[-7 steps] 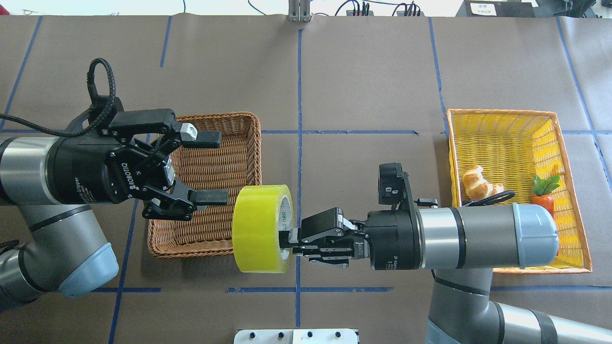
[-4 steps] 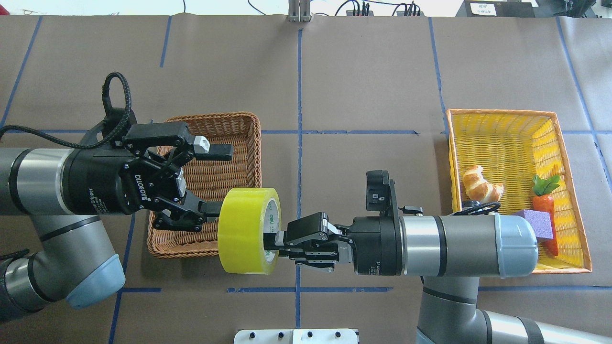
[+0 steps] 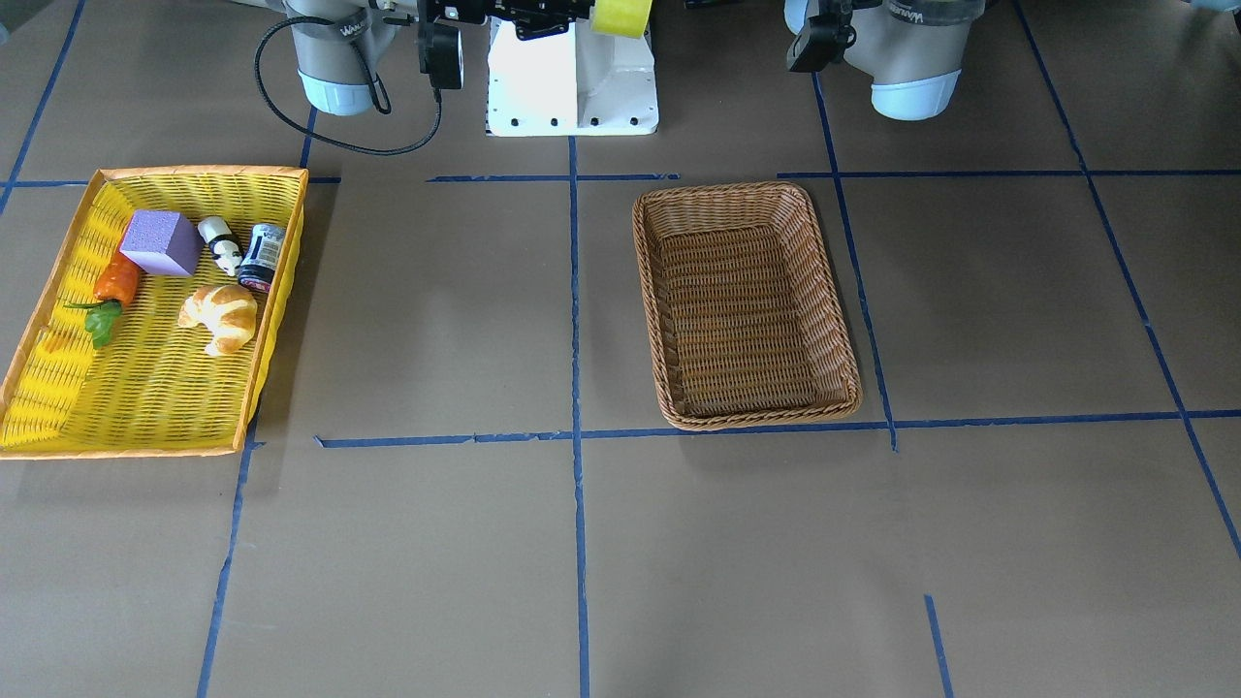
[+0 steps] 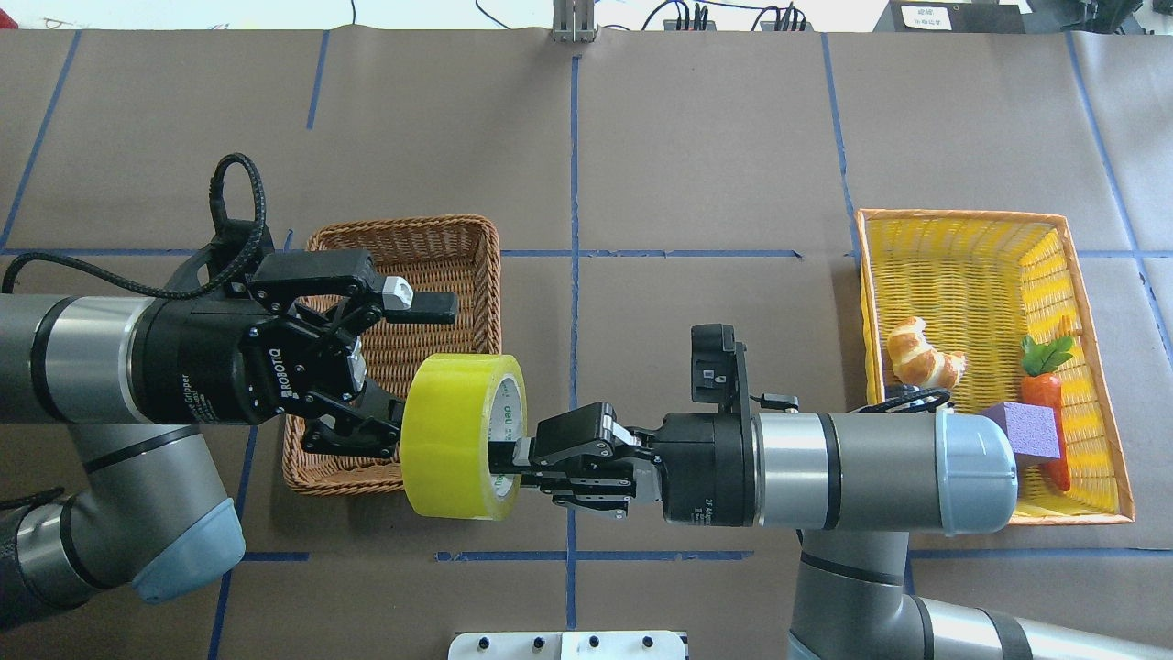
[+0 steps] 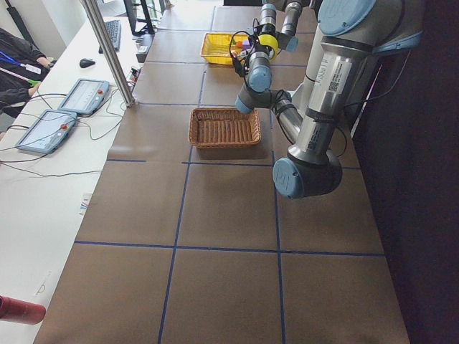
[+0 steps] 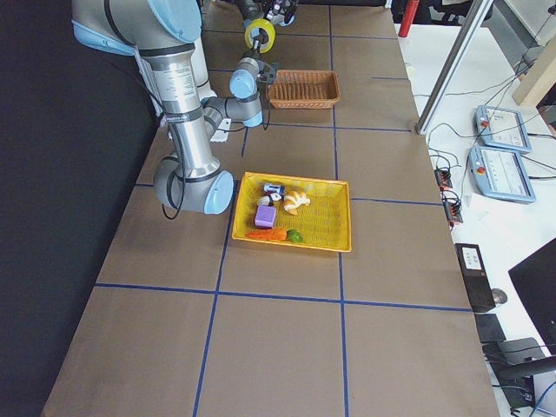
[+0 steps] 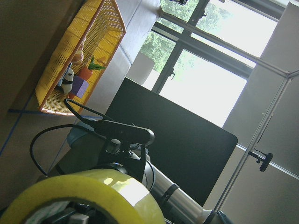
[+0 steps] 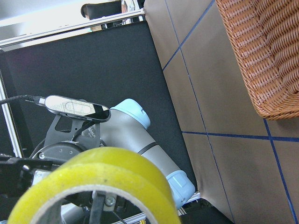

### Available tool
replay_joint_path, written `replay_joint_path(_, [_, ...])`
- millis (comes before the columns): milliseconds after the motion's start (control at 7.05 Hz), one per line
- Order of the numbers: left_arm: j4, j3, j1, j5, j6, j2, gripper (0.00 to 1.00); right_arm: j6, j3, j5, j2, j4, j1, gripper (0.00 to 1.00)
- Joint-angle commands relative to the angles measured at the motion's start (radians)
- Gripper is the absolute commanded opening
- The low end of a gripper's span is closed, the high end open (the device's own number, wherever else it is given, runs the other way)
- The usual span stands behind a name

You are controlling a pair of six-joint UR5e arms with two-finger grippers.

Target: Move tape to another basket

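Overhead, my right gripper [image 4: 509, 456] is clamped on the wall of the tape [image 4: 454, 435], one finger inside the core, holding it in the air by the wicker basket's [image 4: 458, 234] corner. The left gripper [image 4: 423, 371] gapes around the roll. I'd close left squarely across the band before right lets go. The front-facing view shows the basket floor bare.
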Motion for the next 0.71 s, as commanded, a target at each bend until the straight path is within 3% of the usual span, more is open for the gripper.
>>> replay_joint_path(0, [0.000,-0.002,0.007,0.000,0.000,-0.001,0.97,-0.001,-0.001,-0.026,0.006,-0.011,-0.014,0.02])
replay_joint_path(426, [0.000,-0.004,0.009,0.000,0.000,0.001,0.68,-0.001,-0.001,-0.028,0.011,-0.005,-0.014,0.06])
replay_joint_path(568, [0.000,-0.002,0.010,-0.001,0.000,0.001,0.51,-0.003,-0.001,-0.028,0.011,0.001,-0.014,0.28])
